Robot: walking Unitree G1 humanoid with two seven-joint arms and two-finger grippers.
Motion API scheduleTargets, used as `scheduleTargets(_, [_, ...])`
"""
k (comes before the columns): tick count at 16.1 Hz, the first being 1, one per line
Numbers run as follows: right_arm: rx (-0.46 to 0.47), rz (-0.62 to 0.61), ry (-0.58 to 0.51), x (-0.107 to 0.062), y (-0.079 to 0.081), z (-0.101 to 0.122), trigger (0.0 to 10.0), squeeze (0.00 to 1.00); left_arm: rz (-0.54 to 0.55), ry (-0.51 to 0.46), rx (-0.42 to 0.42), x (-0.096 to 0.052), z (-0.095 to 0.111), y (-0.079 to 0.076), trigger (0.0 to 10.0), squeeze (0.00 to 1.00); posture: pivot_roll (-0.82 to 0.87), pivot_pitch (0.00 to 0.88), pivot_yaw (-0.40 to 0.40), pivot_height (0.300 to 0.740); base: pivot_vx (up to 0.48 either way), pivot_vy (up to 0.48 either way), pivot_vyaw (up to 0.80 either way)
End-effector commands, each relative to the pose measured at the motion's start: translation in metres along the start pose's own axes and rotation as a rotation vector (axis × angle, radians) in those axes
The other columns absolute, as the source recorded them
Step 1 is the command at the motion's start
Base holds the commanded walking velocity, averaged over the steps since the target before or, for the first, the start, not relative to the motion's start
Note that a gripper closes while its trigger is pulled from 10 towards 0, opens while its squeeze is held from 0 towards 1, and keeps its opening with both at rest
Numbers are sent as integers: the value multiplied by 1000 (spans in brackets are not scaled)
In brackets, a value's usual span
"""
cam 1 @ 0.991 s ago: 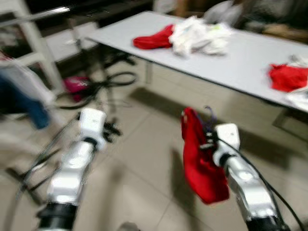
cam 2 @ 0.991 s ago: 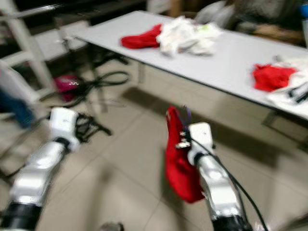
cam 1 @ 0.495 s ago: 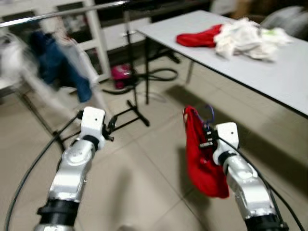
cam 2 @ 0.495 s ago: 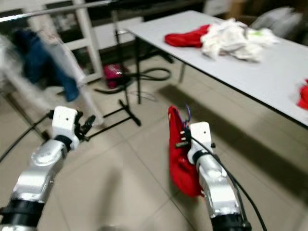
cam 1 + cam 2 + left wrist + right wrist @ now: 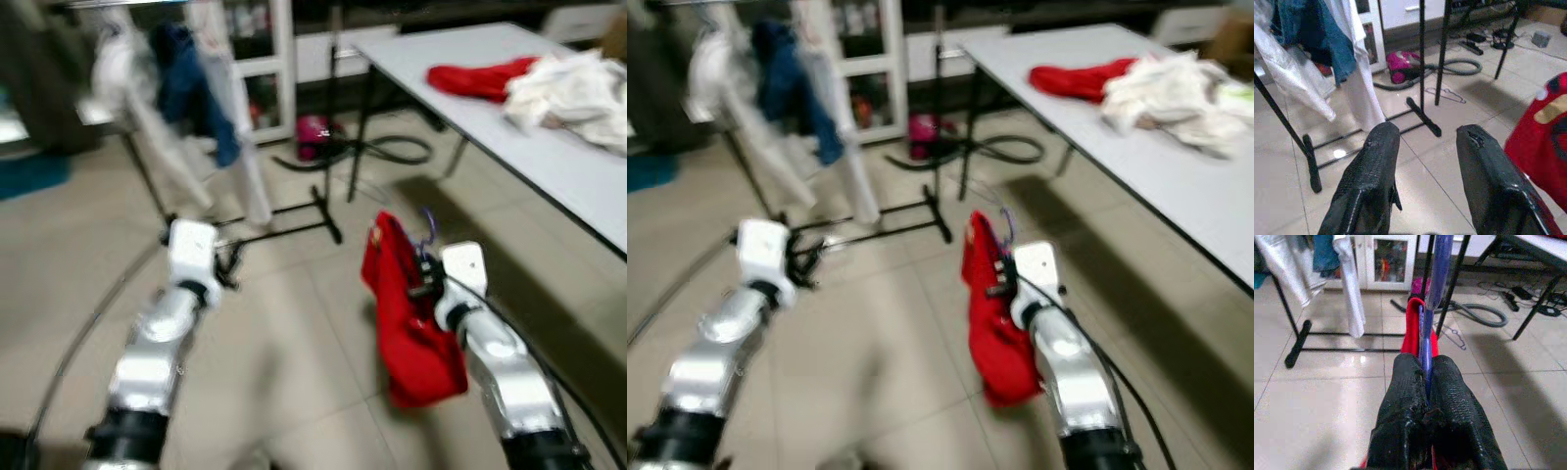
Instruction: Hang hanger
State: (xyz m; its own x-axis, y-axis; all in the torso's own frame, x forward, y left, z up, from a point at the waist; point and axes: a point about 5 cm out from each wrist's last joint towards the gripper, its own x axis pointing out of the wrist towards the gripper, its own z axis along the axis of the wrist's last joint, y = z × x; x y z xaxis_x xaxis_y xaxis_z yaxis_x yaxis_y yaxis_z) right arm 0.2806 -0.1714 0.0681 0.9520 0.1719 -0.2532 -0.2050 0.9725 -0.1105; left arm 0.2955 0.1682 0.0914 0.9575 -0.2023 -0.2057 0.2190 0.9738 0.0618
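My right gripper [image 5: 423, 279] is shut on a purple hanger [image 5: 1436, 279] that carries a red garment [image 5: 407, 313]. The garment hangs down beside the right forearm, and the hanger's hook [image 5: 428, 227] sticks up above the fingers. My left gripper [image 5: 1425, 142] is open and holds nothing; it is raised over the tiled floor. Ahead and to the left stands a clothes rack [image 5: 284, 230] with black legs, with white and blue garments [image 5: 196, 69] hanging on it. The pictures are blurred by motion.
A long grey table [image 5: 549, 166] runs along the right with red and white clothes [image 5: 549, 78] piled on it. A pink vacuum [image 5: 313, 130] with a dark hose [image 5: 392, 152] lies on the floor behind the rack. Bare tiles lie between me and the rack.
The camera has swung left: the table slid off to the right and the clothes rack came into the upper left. Both arms swung with the camera, with the right gripper still holding the hanger.
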Motion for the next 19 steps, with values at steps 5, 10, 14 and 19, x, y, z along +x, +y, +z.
scheduleTargets(5, [3,25,-52,5,6,11,10000,0,39,-35,39,-1,11,11,10000,0,15,0,19,740,0,-192,800])
scheduleTargets(10, [14,90,-84,4,-3,24,10000,0,-97,-75,45,2,26,2,10000,0,12,0,23,740,0,0,108])
scheduleTargets(14, [-13,215,-150,2,0,46,10000,0,-330,-80,35,4,37,-12,10000,1000,20,0,6,740,0,0,0])
scheduleTargets(19, [-91,379,-249,-9,15,77,10000,0,-499,-65,7,19,56,-21,10000,1000,22,0,-7,740,0,0,0])
